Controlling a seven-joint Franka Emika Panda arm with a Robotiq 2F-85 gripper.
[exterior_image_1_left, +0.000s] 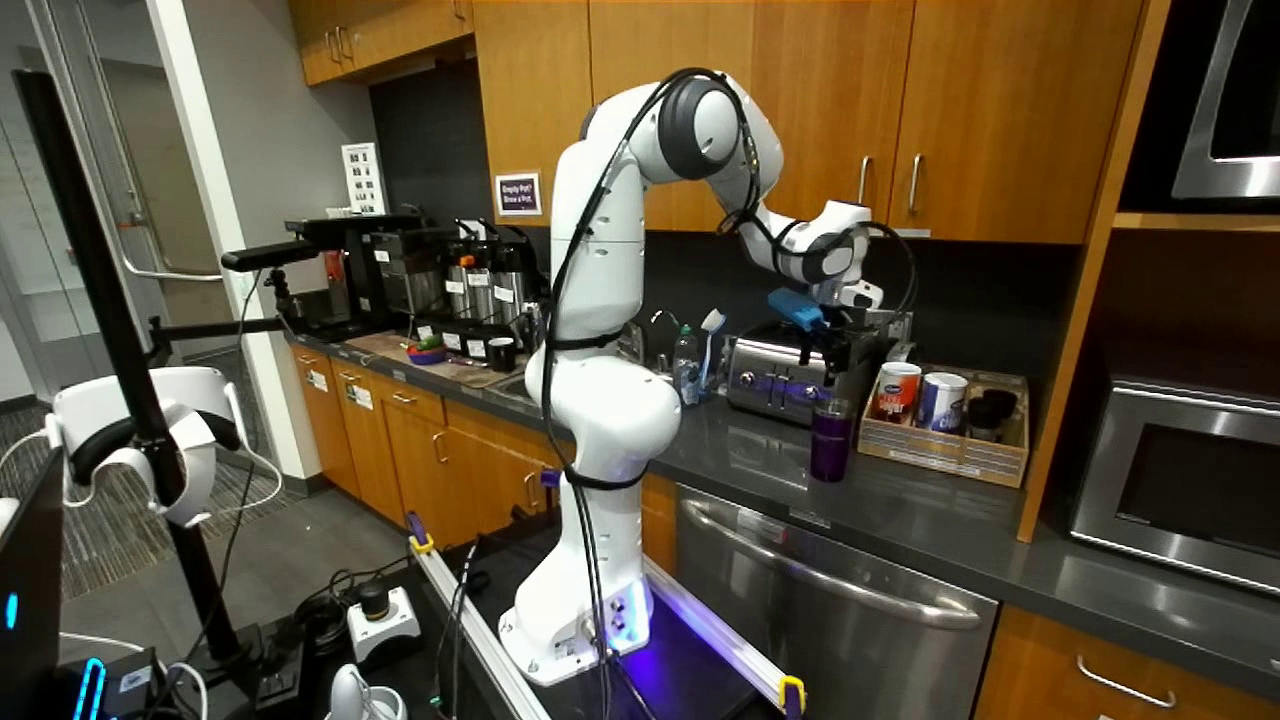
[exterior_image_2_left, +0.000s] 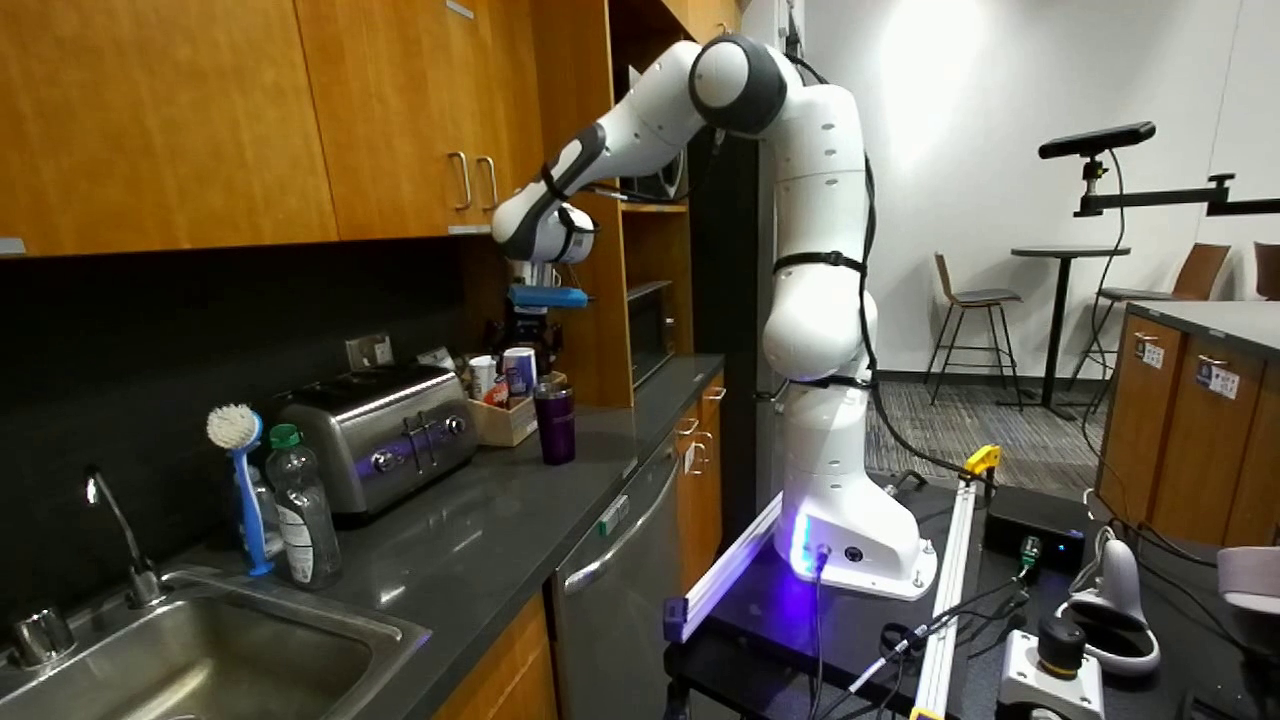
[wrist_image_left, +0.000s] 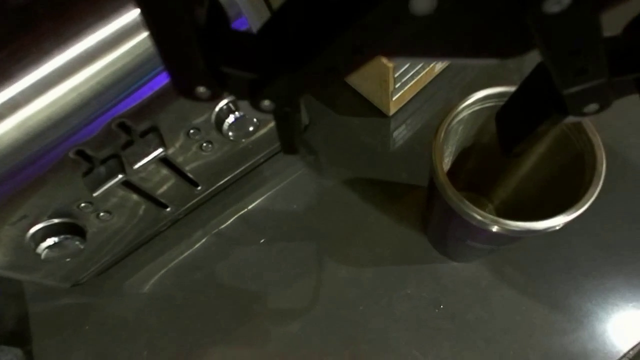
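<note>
The arm (exterior_image_1_left: 622, 250) is showing glossy white, rounded casings (exterior_image_2_left: 640, 125), with a dark grey band (exterior_image_2_left: 765, 90) ringing a white disc (exterior_image_2_left: 722, 75) at the elbow. Small grey dots (exterior_image_2_left: 828, 127) are speckling the upper column (exterior_image_2_left: 815, 205). Thin black cables (exterior_image_1_left: 588, 530) are snaking along the links (exterior_image_2_left: 815, 325), and black straps (exterior_image_2_left: 820, 259) are wrapping around them. The white base (exterior_image_2_left: 875, 560) is flaring into a broad, bolted foot (exterior_image_2_left: 900, 587), where a blue-violet light (exterior_image_2_left: 800, 540) is glowing beside a round dark socket (exterior_image_2_left: 853, 554). A bright blue, flat block (exterior_image_2_left: 548, 297) is sitting above the black pincer (wrist_image_left: 402, 142), whose angular linkages (wrist_image_left: 575, 60) are bearing round, silvery screw heads (wrist_image_left: 591, 108), and a flat, squarish pad (wrist_image_left: 530, 110) is showing dull black.
</note>
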